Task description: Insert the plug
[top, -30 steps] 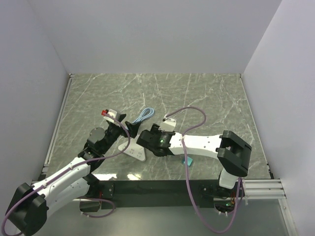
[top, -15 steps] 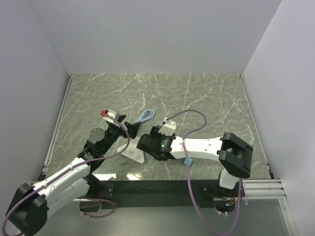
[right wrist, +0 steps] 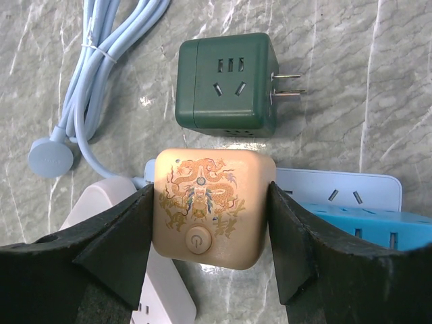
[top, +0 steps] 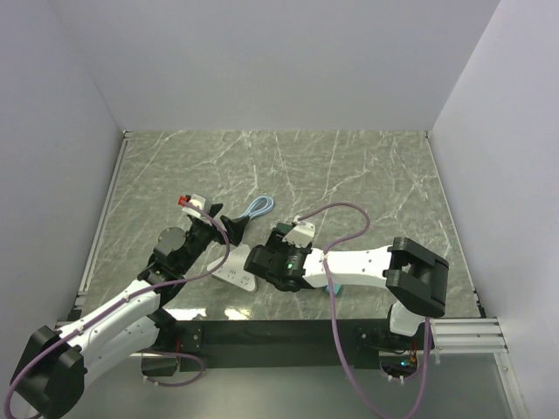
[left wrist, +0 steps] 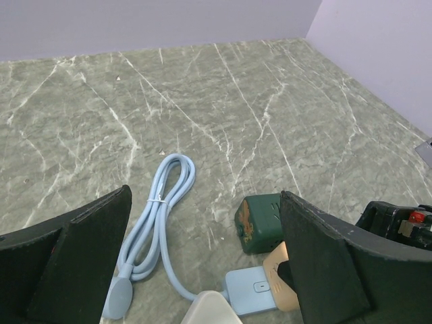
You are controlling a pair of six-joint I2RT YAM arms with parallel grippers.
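Beige cube adapter, printed with a dragon and carrying a round power button on its face, sits squarely between the right gripper's black fingers. Those jaws are closed partway onto it, one pad pressed against each flank. Just beyond the fingertips a dark green cube adapter lies on the marble tabletop, its two flat prongs pointing off to the right-hand jaw's side. Behind the held cube, a pale blue power strip runs out past the right-hand jaw, and a white power strip shows under the left-hand jaw. Whether the cube touches either strip cannot be told. A light blue cable, tied in a loop, lies beyond the left-hand jaw, beside the green adapter.

The left gripper has its jaws spread wide, gripping nothing. In the gap between them lie the coiled cable towards the left-hand finger and the green adapter close to the right-hand finger, with the ends of both strips at the near edge.
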